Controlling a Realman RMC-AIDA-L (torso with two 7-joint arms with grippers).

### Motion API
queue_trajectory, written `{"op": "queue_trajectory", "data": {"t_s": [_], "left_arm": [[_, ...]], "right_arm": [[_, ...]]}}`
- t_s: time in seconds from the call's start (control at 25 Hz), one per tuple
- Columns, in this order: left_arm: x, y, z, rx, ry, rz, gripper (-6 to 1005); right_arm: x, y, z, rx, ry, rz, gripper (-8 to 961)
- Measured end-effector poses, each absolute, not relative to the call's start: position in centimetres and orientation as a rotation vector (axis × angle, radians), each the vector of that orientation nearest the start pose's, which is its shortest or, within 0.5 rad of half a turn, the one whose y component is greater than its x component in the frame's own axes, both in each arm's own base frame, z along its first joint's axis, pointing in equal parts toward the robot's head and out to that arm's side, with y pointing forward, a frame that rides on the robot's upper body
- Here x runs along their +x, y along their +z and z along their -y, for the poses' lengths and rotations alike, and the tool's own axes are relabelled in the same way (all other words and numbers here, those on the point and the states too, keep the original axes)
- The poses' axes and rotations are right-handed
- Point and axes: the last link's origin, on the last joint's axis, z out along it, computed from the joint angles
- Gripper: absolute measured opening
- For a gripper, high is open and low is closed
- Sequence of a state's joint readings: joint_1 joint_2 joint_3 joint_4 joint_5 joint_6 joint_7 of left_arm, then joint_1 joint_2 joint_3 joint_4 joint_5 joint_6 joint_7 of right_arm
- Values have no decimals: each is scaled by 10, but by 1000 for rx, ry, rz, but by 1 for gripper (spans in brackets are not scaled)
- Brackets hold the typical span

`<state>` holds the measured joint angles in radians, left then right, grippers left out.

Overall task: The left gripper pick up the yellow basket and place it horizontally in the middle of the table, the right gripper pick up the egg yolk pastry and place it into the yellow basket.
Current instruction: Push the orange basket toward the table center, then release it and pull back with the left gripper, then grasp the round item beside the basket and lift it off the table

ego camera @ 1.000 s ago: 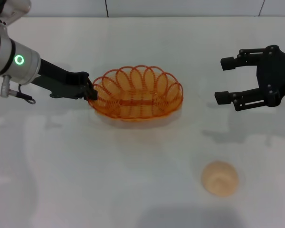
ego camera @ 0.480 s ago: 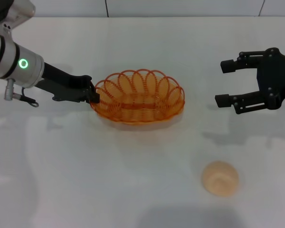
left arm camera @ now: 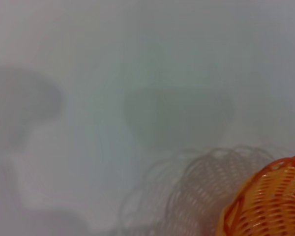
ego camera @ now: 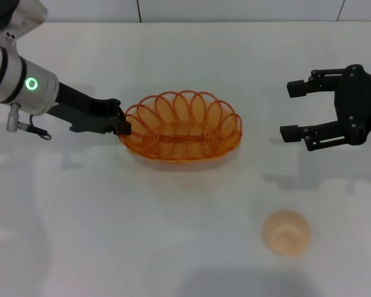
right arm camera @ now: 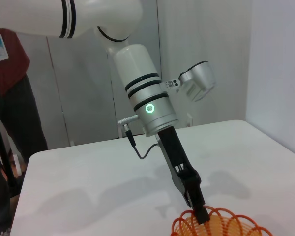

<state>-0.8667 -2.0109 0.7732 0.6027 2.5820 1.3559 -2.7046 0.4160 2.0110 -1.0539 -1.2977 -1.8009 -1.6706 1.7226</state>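
The yellow basket [ego camera: 182, 126] is an oval orange-yellow wire basket near the table's middle, lying lengthwise left to right. My left gripper [ego camera: 122, 125] is opening at the basket's left rim. The basket's edge shows in the left wrist view [left arm camera: 268, 201], and its rim with the left gripper [right arm camera: 200, 214] shows in the right wrist view [right arm camera: 221, 225]. The egg yolk pastry [ego camera: 286, 231] is a small pale peach bun on the table, front right. My right gripper [ego camera: 293, 109] is open and empty, hovering right of the basket and behind the pastry.
The white table [ego camera: 173, 216] spreads around the basket. A person in a dark red top [right arm camera: 5, 123] stands beside the table's left edge in the right wrist view.
The left gripper has carried the basket slightly to the right and a little nearer the front. The right gripper and the pastry have stayed put.
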Motion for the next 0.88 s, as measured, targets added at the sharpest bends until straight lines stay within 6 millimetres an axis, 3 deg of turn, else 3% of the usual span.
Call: {"op": "queue_trajectory", "data": {"t_s": [0.4,0.6,0.88], "left_arm": [[-234,-5,-405,-2226,11,1842,221],[-230,1,-410,-2238,-11,1792,447],[-222,35,-425,-2230,-175,1632,593]], "right_arm": [[178,67,-325,-2880,536,-213,816],[178,67,-325,-2878,537,-216,814],[179,67,-325,-2875,538,-224,813]]}}
